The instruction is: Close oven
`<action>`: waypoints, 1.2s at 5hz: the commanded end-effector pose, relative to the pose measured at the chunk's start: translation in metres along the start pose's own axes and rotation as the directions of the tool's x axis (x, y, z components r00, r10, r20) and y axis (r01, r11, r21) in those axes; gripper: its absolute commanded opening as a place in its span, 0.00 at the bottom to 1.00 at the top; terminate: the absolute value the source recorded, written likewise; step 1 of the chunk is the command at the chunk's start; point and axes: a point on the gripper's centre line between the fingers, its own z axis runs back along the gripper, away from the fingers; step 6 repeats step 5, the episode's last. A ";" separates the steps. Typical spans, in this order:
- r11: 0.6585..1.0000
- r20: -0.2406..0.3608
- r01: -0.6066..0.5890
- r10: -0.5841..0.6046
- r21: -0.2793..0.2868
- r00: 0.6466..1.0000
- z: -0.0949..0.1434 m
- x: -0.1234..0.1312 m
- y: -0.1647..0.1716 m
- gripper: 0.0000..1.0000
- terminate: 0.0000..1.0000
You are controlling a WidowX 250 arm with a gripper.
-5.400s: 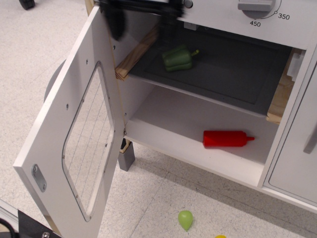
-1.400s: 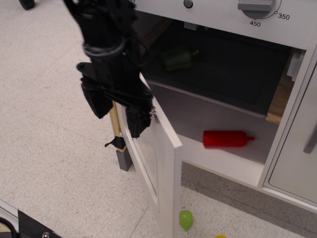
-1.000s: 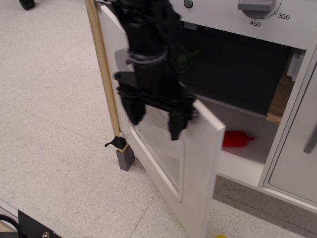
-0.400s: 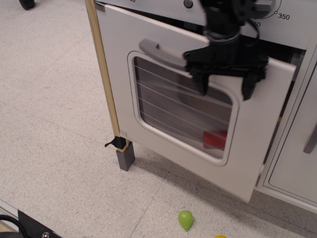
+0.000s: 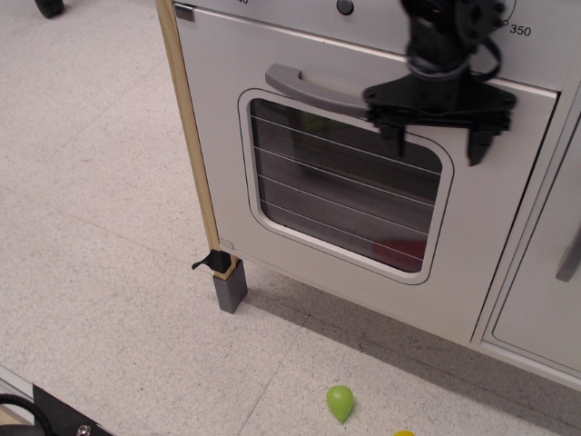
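The white toy oven's door (image 5: 272, 118) with the wire-lined rounded window (image 5: 345, 191) lies flush against the oven front. Its curved grey handle (image 5: 309, 91) runs across the top of the door. My black gripper (image 5: 436, 145) hangs in front of the door's upper right corner, fingers spread apart and holding nothing. A red bottle (image 5: 404, 252) and a green shape show dimly through the window. The dial panel (image 5: 363, 14) sits above the door, partly hidden by my arm.
A plain white cabinet door (image 5: 545, 300) with a grey handle (image 5: 570, 254) stands to the right. A wooden side post (image 5: 191, 136) ends in a grey foot (image 5: 230, 292). A small green toy (image 5: 339, 401) lies on the speckled floor in front.
The door has swung from wide open to flush against the oven front. My gripper moved right with it, from the door's left side to its upper right corner.
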 end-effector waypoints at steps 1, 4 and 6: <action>0.998 -0.041 0.020 -0.023 -0.065 0.999 0.059 -0.005 0.023 1.00 0.00; 1.000 -0.114 0.019 -0.020 -0.011 0.993 0.066 -0.016 0.037 1.00 0.00; 1.000 -0.114 0.019 -0.020 -0.011 0.993 0.066 -0.016 0.037 1.00 1.00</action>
